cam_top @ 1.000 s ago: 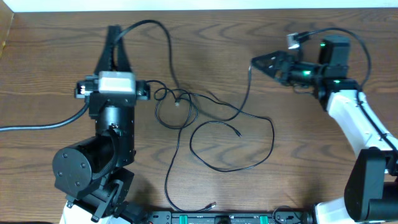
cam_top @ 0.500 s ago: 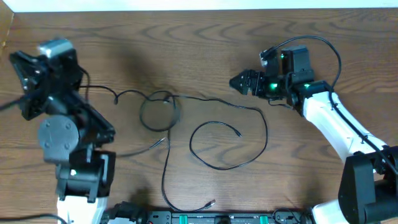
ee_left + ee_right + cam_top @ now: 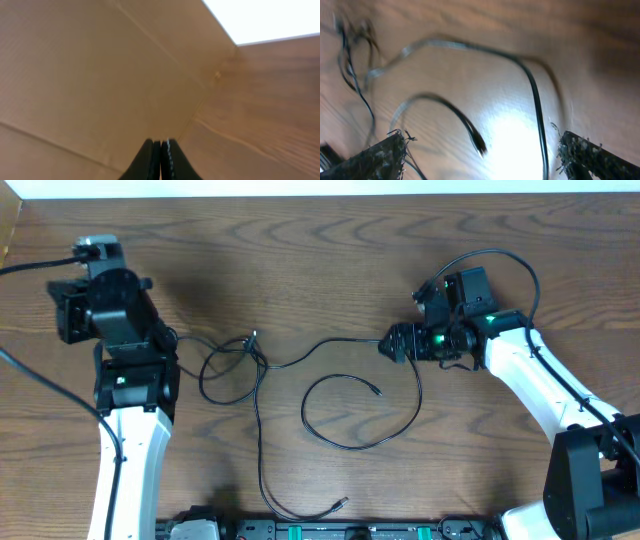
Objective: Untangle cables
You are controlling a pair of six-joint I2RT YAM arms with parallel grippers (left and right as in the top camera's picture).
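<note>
Cables (image 3: 261,440), apparently two, lie tangled; left fingers (image 3: 150,160) pinched empty, right fingers (image 3: 375,157) spread.

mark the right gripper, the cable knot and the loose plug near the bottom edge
right gripper (image 3: 388,346), overhead view, between its fingertips
cable knot (image 3: 255,350), overhead view, where strands cross
loose plug (image 3: 342,503), overhead view, its tip
</note>
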